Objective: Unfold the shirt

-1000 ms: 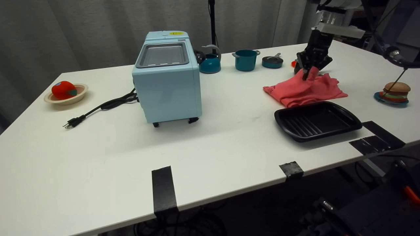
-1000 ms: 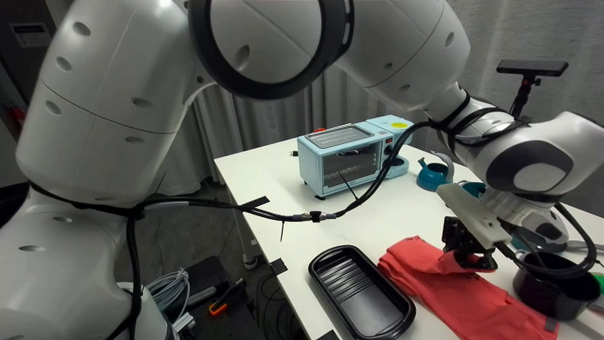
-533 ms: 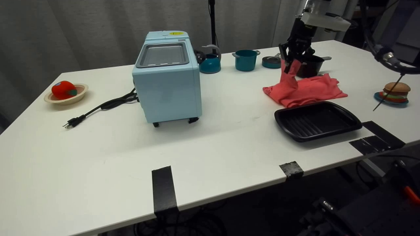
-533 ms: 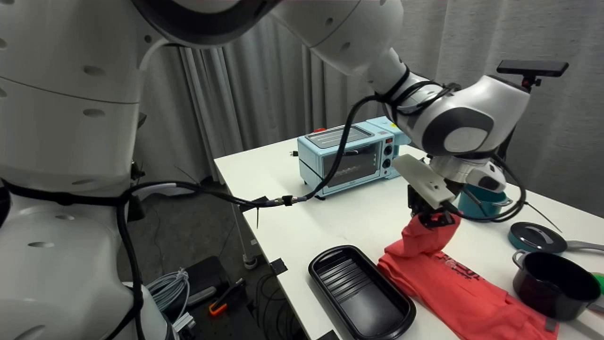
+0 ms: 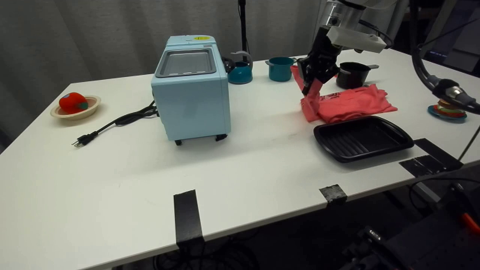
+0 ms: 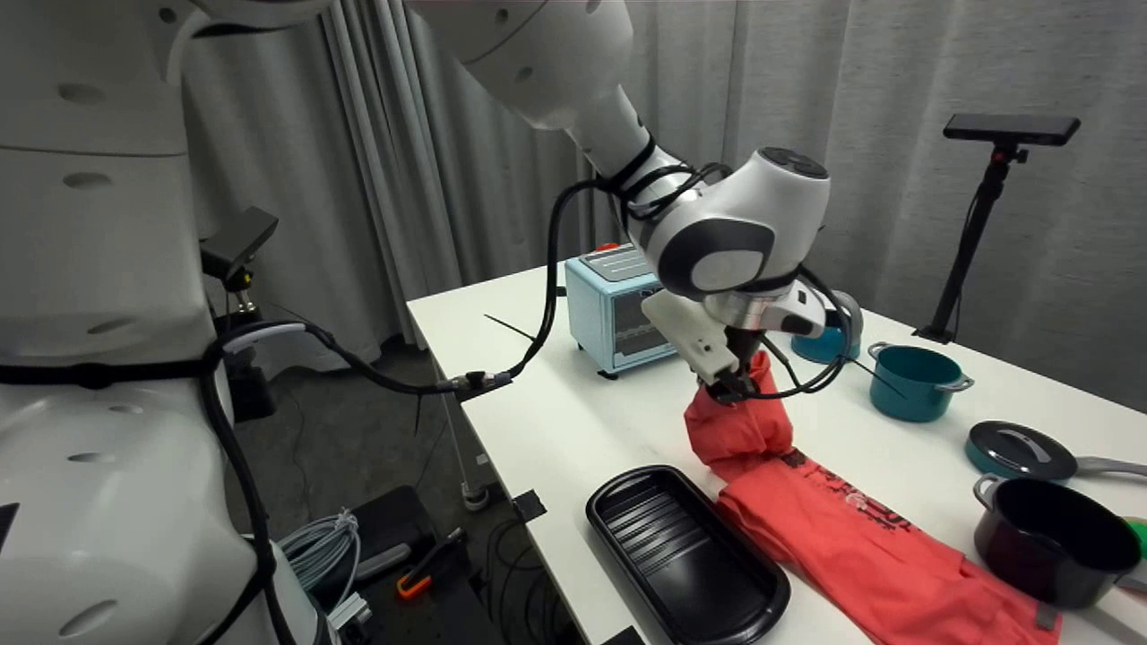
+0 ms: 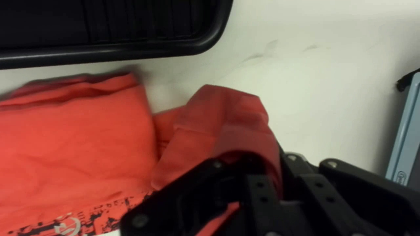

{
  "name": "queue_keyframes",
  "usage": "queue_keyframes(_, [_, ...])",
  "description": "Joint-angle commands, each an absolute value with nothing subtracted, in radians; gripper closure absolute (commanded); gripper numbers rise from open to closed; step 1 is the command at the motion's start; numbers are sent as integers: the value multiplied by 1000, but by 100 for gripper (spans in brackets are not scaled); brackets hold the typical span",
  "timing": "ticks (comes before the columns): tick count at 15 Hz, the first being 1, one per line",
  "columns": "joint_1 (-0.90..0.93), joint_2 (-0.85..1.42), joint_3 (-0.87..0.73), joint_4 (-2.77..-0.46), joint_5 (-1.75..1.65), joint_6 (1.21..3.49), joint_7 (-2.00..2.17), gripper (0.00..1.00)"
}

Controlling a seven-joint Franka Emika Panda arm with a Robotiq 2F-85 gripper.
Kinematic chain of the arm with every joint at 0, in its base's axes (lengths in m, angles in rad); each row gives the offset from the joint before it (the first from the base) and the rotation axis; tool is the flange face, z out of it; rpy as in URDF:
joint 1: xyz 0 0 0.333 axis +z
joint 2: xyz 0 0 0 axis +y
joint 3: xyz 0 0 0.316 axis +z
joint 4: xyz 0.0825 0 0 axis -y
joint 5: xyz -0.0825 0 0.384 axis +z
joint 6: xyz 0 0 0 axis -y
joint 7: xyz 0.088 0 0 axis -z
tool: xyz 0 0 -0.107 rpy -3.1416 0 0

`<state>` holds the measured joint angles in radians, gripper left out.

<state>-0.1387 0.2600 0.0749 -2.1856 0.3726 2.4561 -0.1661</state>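
Red shirt (image 6: 842, 537) | end pinched aloft in end effector (image 5: 306, 90) | remainder on table (image 6: 556, 430)

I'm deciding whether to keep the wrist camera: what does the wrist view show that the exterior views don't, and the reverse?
Only the wrist view shows a small oval logo on the blue oven.
Only the exterior views show the teal pot, black pot and kettle.
All share the gripper holding the shirt, its dark print and the grill pan.

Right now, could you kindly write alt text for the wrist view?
The gripper pinches a fold of the red shirt, whose print shows at lower left. A black pan is cropped at upper left, a light-blue appliance at right.
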Motion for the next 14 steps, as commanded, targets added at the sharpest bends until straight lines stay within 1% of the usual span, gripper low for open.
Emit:
queue_keyframes(1, [-114,146,114,-2325,487,2552,-252,97])
queue_keyframes(4, [-89,115,138,-2375,557,2604,-301,97])
queue_keyframes(5, [-79,105,142,-2387,567,2617,-313,65])
queue_keyframes(6, [-72,99,146,-2397,580,2630,-329,63])
queue_keyframes(7, [-65,91,148,-2406,589,2641,-343,57])
queue_keyframes(8, [-59,86,148,-2411,593,2648,-354,48])
queue_keyframes(10, [-49,78,147,-2416,602,2654,-374,34])
queue_keyframes(14, [-43,57,136,-2422,603,2642,-399,4])
